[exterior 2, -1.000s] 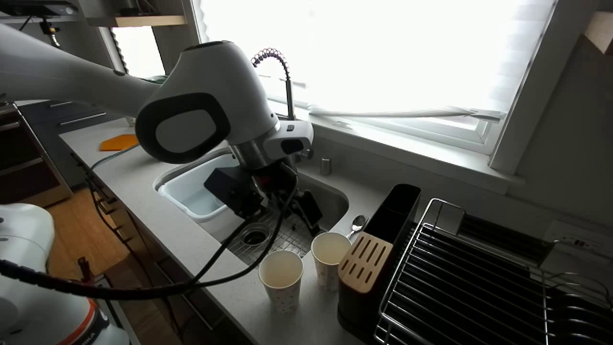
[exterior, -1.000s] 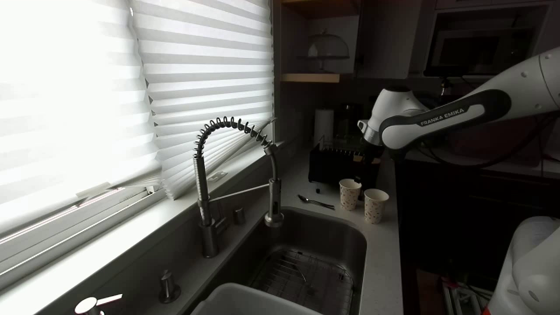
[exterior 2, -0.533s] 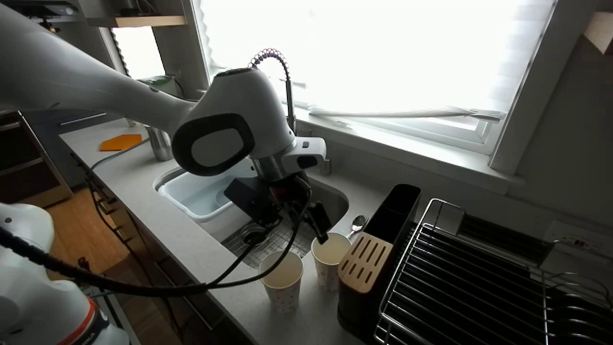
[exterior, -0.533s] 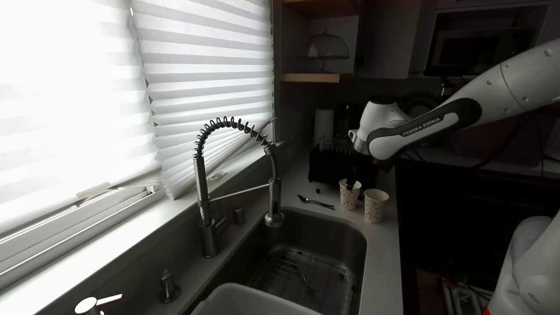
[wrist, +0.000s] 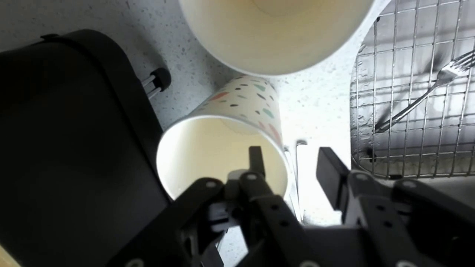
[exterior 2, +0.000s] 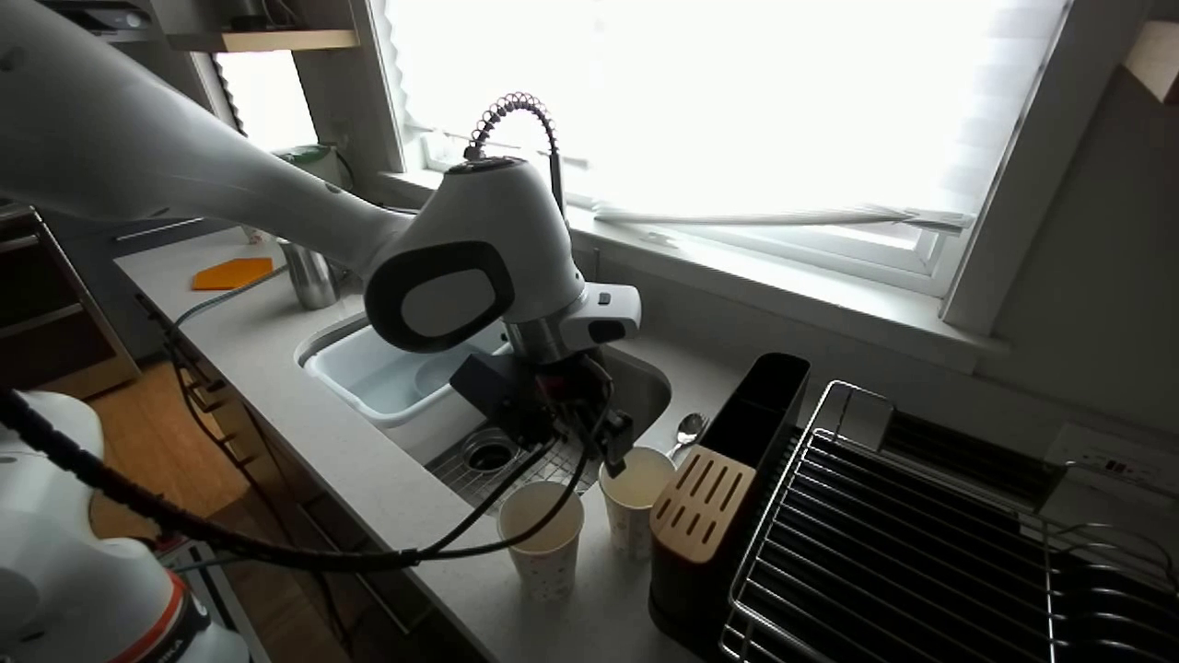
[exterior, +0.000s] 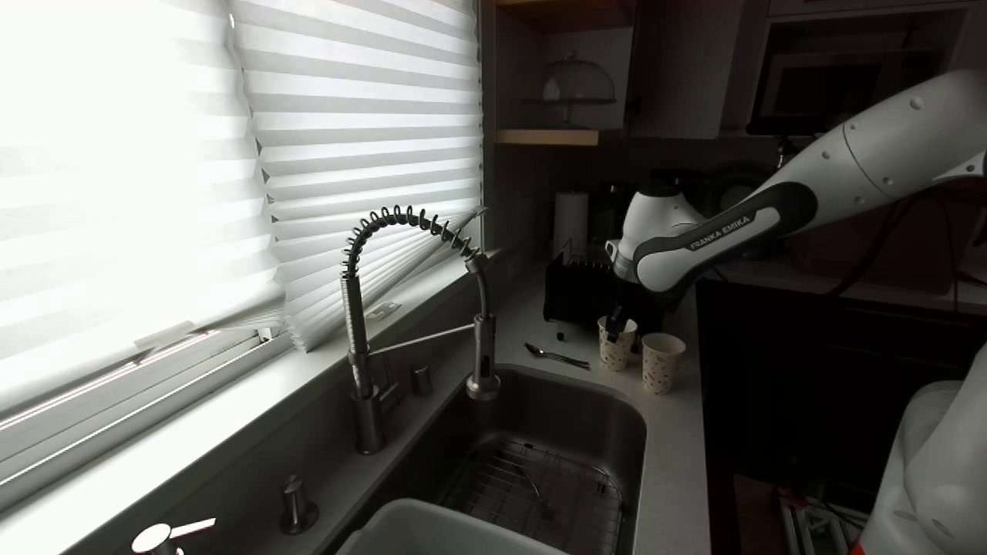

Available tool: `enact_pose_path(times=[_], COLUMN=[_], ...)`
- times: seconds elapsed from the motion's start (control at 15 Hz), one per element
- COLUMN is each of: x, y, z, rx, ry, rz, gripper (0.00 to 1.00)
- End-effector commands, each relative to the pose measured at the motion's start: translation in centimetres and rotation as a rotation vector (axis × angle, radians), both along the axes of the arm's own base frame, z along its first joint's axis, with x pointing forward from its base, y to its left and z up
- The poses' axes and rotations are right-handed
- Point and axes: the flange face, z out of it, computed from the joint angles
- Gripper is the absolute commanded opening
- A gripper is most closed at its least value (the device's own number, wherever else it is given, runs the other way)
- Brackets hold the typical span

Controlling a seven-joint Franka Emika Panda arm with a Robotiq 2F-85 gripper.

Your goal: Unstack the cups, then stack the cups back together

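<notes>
Two cream cups with coloured specks stand upright and apart on the counter. The cup nearer the cutlery holder (exterior 2: 632, 516) also shows in the wrist view as the lower cup (wrist: 241, 100). Its neighbour (exterior: 661, 368) stands beside it, closer to the counter's front edge, and fills the top of the wrist view as the upper cup (wrist: 278, 44). My gripper (wrist: 292, 163) is over the lower cup's sink-side rim. One finger (wrist: 256, 159) lies over that cup's mouth, the other outside its wall, with a gap to the rim. How deep the inner finger reaches is unclear.
A black cutlery holder (exterior 2: 764, 405) with a slotted wooden top stands right beside the gripper's cup, with a wire dish rack (exterior 2: 884, 552) beyond. Spoons (exterior: 555, 355) lie near the sink (exterior: 540, 408). A tall coiled faucet (exterior: 355, 324) rises behind the sink. A fork (wrist: 419, 100) lies in it.
My gripper has come down and across to the cup by the cutlery holder, and its jaws look narrower than before. Both cups have stayed where they were.
</notes>
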Motion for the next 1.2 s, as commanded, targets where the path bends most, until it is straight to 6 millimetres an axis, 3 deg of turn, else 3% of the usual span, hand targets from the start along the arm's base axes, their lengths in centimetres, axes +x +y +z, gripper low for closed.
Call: enact_pose_path(times=[0.0,0.13,0.4,0.73,0.93,1.13], x=[0.5,0.6,0.6,0.8,0.1,-0.9], y=[-0.4,-0.5,-1.0,-1.1,-0.2,1.1], z=[-0.5,-0.3,1.6,8.1,12.3,15.0], rx=[0.016,0.019,-0.003,-0.074,-0.061,-0.041], ry=[-0.002,0.004,-0.017,-0.105,-0.13,-0.103], rz=[-0.014,-0.014,-0.015,0.018,0.037,0.051], gripper=[0.13,0.01,0.01,0.01,0.01,0.01])
